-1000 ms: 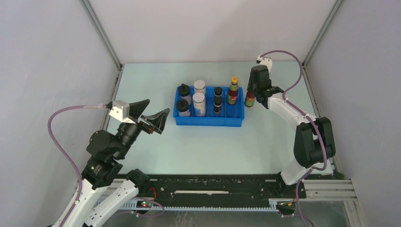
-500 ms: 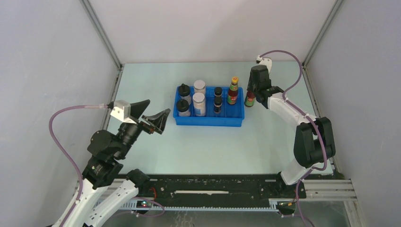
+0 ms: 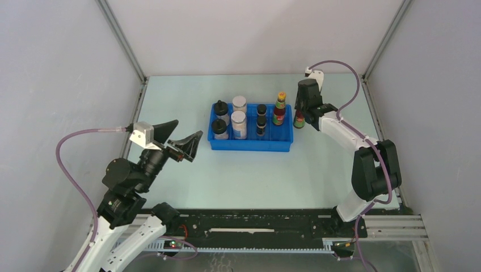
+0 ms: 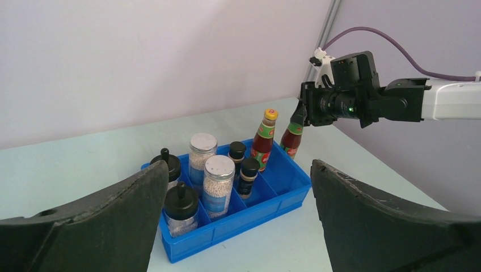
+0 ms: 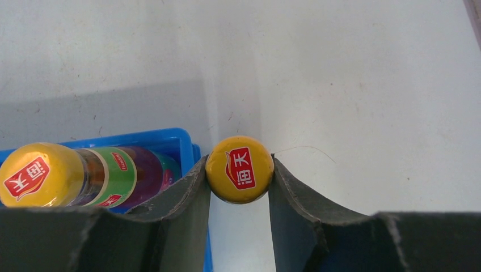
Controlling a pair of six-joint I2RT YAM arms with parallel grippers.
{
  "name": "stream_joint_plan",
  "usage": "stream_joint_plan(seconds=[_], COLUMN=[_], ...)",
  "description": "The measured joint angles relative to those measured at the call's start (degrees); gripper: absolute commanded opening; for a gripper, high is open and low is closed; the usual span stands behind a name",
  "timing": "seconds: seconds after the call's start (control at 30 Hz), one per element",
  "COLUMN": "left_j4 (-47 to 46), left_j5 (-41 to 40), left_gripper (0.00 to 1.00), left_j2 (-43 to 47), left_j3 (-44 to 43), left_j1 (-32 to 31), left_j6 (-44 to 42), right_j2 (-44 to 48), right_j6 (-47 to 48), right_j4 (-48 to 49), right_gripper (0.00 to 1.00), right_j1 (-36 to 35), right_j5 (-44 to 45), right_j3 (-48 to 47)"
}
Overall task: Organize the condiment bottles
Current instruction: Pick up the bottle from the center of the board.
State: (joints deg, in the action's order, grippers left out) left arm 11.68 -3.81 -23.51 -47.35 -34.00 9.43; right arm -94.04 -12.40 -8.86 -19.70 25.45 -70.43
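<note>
**A:** Where are we w/ the last slim bottle (image 4: 292, 139)?

**B:** The right pincer (image 3: 299, 112) is clamped on its orange cap (image 5: 239, 170), one finger each side. The bottle hangs upright just outside the blue tray (image 3: 249, 148), right of centre in the top view. We can't tell if its base is off the bench (image 3: 249, 184).

**A:** So what do we need for a clean drop?

**B:** Lift straight up first, high enough that the base clears the tray wall. Then shift toward frame left, over the end compartment. The other slim bottle (image 3: 279, 110) sits at the far end, so we'd aim for the nearer half, which looks free. Go slow, since a cap-only grip may let the body swing. Lower vertically and don't let go till it's seated.

**A:** Arm pose?

**B:** The right arm reaches from its base at lower right up toward centre, wrist bent so the pincer points down at the cap. The left arm is folded at lower left. The left pincer (image 3: 181, 137) gapes wide — holding nothing, well apart from the tray, facing it.
</note>
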Motion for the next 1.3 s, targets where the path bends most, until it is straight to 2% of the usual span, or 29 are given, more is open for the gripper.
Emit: stream_joint_plan(seconds=[0.13,0.2,0.87,1.0,1.3], left_j4=[0.0,0.0,0.0,0.0,0.0], left_j5=[0.0,0.0,0.0,0.0,0.0], left_gripper=[1.0,1.0,1.0,1.0,1.0], left_j2=[0.0,0.0,0.0,0.0,0.0], left_j3=[0.0,0.0,0.5,0.5,0.5], left_j1=[0.0,0.0,0.0,0.0,0.0], left_j6=[0.0,0.0,0.0,0.0,-0.4], right_j2=[0.0,0.0,0.0,-0.5,-0.8], right_j6=[-0.1,-0.1,2.5,3.1,3.6], right_j4=[-0.1,-0.4,1.7,1.7,1.9], right_gripper=[0.6,0.63,0.6,0.57,0.36], right_j1=[0.0,0.0,1.0,1.1,1.2], right_j5=[0.2,0.4,-0.2,-0.7,-1.2], right_j3=[0.0,0.0,0.0,-0.8,-1.3])
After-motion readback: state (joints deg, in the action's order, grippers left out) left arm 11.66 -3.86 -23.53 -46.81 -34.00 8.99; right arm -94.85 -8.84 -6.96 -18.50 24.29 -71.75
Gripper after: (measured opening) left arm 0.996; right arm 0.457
